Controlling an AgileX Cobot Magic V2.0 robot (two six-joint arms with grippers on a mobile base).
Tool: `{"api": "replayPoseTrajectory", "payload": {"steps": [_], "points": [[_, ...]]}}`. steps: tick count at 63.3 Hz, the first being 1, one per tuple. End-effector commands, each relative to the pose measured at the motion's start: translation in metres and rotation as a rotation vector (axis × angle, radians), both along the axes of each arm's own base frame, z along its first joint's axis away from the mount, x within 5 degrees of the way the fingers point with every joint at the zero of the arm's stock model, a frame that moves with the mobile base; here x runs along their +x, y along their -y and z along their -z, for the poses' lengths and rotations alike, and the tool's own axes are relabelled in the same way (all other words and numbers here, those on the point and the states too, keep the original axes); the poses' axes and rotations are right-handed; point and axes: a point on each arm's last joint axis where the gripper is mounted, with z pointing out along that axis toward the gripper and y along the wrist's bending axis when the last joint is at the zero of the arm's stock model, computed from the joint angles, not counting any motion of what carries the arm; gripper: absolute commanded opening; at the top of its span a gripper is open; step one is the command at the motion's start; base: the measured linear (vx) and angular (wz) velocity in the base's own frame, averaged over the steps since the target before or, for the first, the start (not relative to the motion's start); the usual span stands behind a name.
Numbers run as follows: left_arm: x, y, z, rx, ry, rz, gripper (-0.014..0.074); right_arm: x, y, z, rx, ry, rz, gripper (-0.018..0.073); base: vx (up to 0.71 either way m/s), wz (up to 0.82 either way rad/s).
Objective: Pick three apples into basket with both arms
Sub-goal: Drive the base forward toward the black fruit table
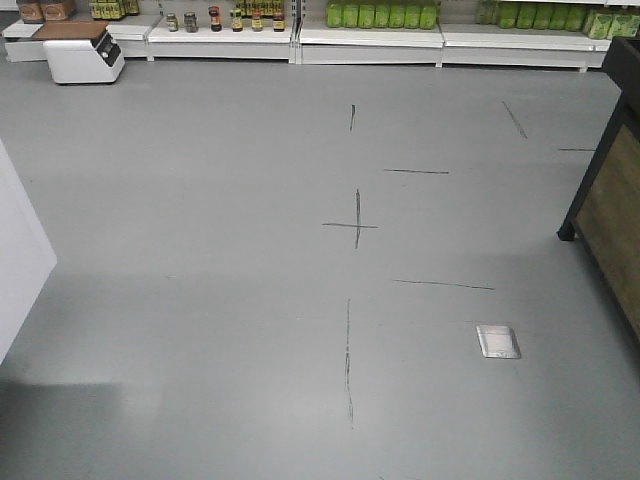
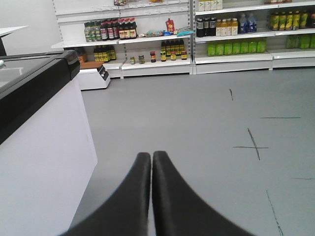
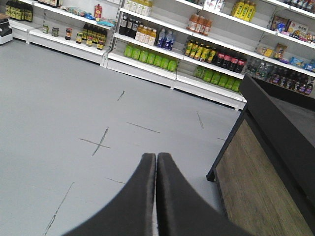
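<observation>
Nearest us, the black flat-fingered left gripper (image 2: 151, 156) and right gripper (image 3: 156, 157) are pressed closed and hold nothing over the smooth grey floor (image 1: 200, 330). We judge them tucked for travel. Neither apples nor basket show in any view.

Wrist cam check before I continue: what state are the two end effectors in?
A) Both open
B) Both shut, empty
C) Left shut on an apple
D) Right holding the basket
B: in the wrist views, the left end effector and the right end effector are each closed tip to tip with nothing between; no apple or basket shows in any view.
</observation>
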Motion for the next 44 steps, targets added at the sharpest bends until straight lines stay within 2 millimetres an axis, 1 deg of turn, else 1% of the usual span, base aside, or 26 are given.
{"api": "replayPoseTrajectory", "payload": {"steps": [1, 20, 44], "points": [[0.0002, 0.0025, -0.0037, 0.001, 0.073, 0.029, -0.0006, 0.0005, 0.0008, -0.0062, -0.016, 0.072, 0.009, -0.0003, 0.12, -0.03], [0.0002, 0.0025, -0.0037, 0.001, 0.073, 0.029, -0.0006, 0.0005, 0.0008, -0.0062, -0.016, 0.072, 0.009, -0.0003, 0.13, -0.06], [0.0002, 0.0025, -0.0037, 0.001, 0.073, 0.029, -0.0006, 0.0005, 0.0008, -0.0062, -0.016, 0.072, 0.009, -0.0003, 0.15, -0.13]]}}
